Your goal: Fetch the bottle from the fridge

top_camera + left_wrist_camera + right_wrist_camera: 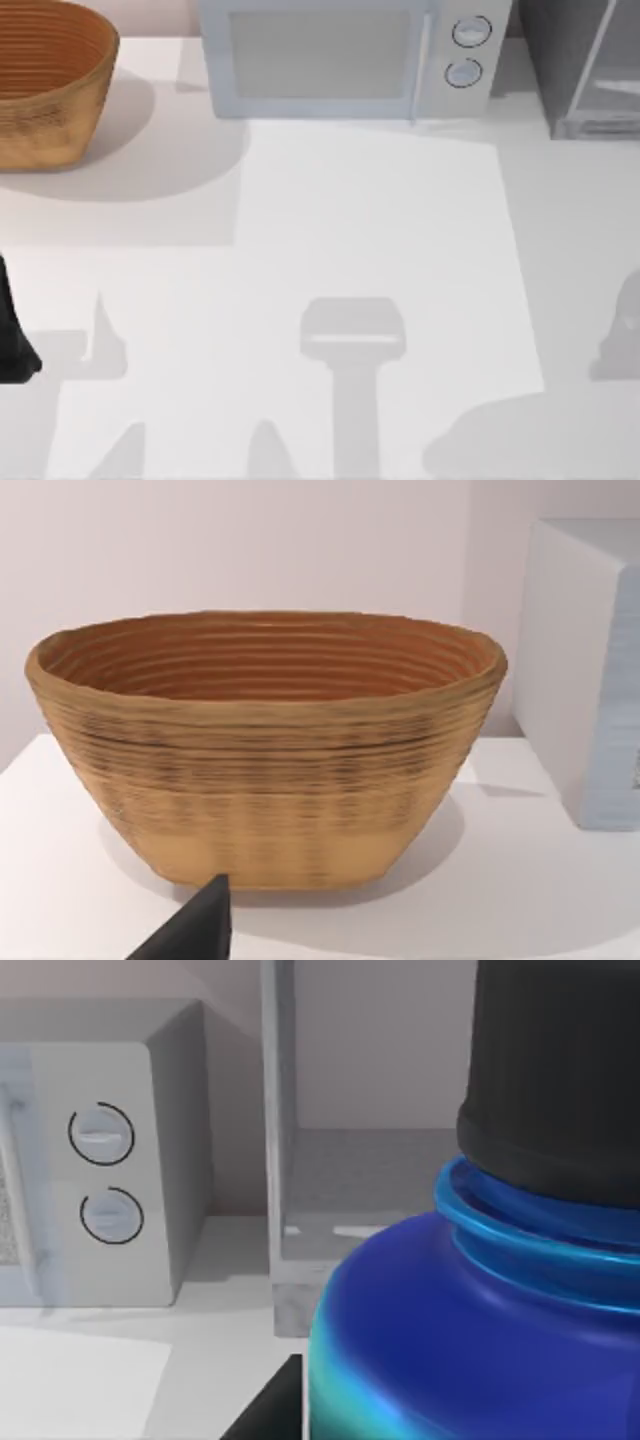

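White tabletop (pixel 380 230) fills the top view, with the microwave (pixel 345 55) as landmark at its back edge. Left of the microwave stands a woven basket (pixel 45 80), oval and ribbed. Right of the microwave stands the fridge (pixel 585 65), a dark grey box with a lighter frame, its door apparently open. Far left and forward of the microwave, a dark piece of the left arm (pixel 12 335) sits at the table edge, judged parked. Grey shadows of both arms fall on the tabletop in front of the microwave.

Left wrist view: the basket (pixel 270 750) faces the camera, coiled tan fibre outside, redder inside, with 1 side wall of the microwave (pixel 590 670) beside it. A black fingertip (pixel 195 930) shows low in the picture; whether the left gripper is apart or together cannot be told.

Right wrist view: the bottle (pixel 470 1330) sits very close to the camera, glossy blue rounded body, ridged neck, matte black cap (pixel 555 1070). That closeness suggests the right gripper carries it, outside the fridge, though the fingers' state cannot be told. Behind it stand the fridge (pixel 300 1160), pale shelf bare, and the microwave (pixel 110 1150) with 2 round knobs.
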`<state>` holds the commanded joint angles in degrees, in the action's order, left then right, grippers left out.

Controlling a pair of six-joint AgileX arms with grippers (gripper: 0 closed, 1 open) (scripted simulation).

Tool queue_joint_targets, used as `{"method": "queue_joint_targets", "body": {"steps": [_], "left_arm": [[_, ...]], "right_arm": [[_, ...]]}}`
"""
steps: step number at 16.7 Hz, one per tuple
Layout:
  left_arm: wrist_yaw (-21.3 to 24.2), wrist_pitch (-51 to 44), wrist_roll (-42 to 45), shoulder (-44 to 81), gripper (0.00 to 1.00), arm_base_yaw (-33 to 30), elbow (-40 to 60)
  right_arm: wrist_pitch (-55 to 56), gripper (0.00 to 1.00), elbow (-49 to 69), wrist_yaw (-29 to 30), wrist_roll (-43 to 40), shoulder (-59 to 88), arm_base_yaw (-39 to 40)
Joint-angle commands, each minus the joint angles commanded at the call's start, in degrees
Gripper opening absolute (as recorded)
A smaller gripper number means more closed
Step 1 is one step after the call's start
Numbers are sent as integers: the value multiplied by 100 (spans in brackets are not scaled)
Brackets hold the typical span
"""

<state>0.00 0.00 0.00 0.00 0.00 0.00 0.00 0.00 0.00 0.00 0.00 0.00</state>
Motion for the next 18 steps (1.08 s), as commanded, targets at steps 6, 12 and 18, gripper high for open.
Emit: {"method": "queue_joint_targets", "body": {"steps": [6, 12, 18], "left_arm": [[0, 0, 0, 0, 100, 0, 0], [0, 0, 0, 0, 100, 0, 0], [0, 0, 0, 0, 100, 0, 0]], "right_arm": [[419, 0, 336, 335, 54, 432, 400], [1791, 0, 1383, 1799, 306, 2370, 2009], [3318, 0, 2510, 3984, 699, 5563, 4217]]}}
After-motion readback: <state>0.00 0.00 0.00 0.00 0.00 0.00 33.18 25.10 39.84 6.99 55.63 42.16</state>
